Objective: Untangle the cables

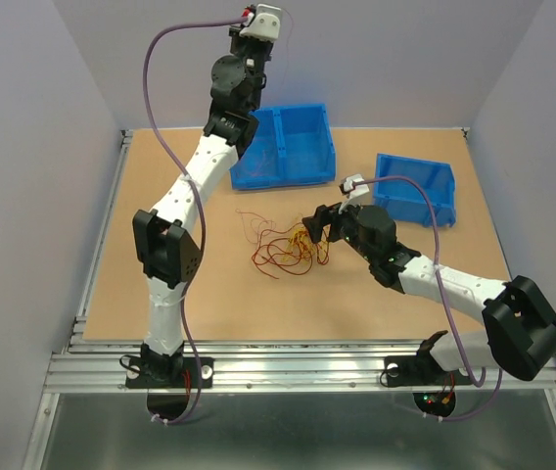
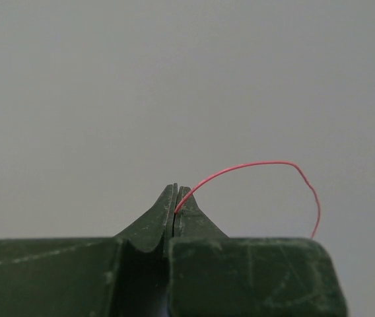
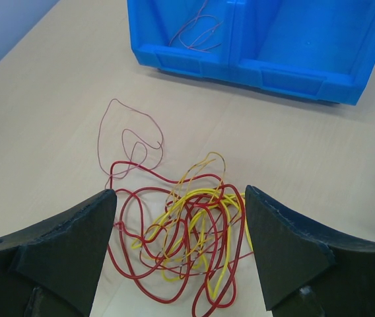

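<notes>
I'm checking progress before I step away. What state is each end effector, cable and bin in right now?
Tangle of cables: knotted, lying on table.
Left end effector: shut on red cable, raised high.
Right end effector: open, low over the tangle.
Double bin: upright, thin cable in one compartment.

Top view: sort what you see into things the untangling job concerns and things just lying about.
Job: tangle of cables; red cable pinched in the shut left pincer; open right pincer at the tangle; double blue bin.
Lying about: single blue bin; table.
</notes>
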Motion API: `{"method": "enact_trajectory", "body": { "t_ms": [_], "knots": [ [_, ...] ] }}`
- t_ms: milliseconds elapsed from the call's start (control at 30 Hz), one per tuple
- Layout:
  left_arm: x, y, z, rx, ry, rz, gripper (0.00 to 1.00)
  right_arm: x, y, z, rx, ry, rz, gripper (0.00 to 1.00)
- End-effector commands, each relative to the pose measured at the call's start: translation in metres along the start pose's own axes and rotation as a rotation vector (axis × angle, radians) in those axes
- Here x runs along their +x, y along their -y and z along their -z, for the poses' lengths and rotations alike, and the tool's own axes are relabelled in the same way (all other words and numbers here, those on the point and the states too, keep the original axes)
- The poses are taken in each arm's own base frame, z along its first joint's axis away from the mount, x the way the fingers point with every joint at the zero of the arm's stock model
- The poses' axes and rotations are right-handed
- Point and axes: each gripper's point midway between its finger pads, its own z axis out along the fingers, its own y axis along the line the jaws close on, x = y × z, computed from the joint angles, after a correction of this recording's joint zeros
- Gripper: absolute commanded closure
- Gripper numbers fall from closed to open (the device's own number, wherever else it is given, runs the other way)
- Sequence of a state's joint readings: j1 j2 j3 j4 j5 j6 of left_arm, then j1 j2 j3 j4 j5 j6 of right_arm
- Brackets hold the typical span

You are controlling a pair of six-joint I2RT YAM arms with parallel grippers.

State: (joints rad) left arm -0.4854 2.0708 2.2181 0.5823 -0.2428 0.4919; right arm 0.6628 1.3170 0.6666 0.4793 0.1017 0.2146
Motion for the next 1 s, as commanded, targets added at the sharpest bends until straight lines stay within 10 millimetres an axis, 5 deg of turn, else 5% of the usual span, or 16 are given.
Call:
{"method": "enact_trajectory", "body": {
  "t_ms": [0,100,133,233,433,667,700,733,833,967],
  "knots": [
    [0.023,-0.044,0.004,-0.064,-0.009,0.045,1.00,-0.042,-0.010,-0.003,-0.009,0.112,-0.017,0.17],
    [0.061,-0.045,0.016,-0.032,-0.078,0.066,1.00,-0.042,-0.009,-0.001,-0.009,0.113,-0.014,0.17],
    [0.092,-0.043,0.025,-0.024,-0.136,0.068,1.00,-0.044,-0.010,0.000,-0.013,0.117,-0.013,0.17],
    [0.126,-0.043,0.040,-0.005,-0.198,0.079,1.00,-0.044,-0.011,0.001,-0.020,0.117,-0.015,0.17],
    [0.160,-0.042,0.065,0.035,-0.284,0.129,1.00,-0.046,-0.011,0.005,-0.022,0.124,-0.018,0.17],
    [0.222,-0.003,0.086,0.172,-0.490,0.168,1.00,-0.045,-0.013,0.009,-0.035,0.126,-0.019,0.16],
    [0.258,0.009,0.103,0.199,-0.616,0.170,1.00,-0.045,-0.013,0.009,-0.035,0.126,-0.021,0.17],
    [0.253,0.011,0.093,0.206,-0.622,0.181,1.00,-0.045,-0.013,0.009,-0.035,0.124,-0.022,0.17],
    [0.302,0.025,0.115,0.215,-0.811,0.215,1.00,-0.045,-0.015,0.009,-0.043,0.124,-0.025,0.17],
    [0.317,0.039,0.115,0.240,-0.875,0.250,1.00,-0.047,-0.017,0.011,-0.054,0.127,-0.031,0.17]
  ]
}}
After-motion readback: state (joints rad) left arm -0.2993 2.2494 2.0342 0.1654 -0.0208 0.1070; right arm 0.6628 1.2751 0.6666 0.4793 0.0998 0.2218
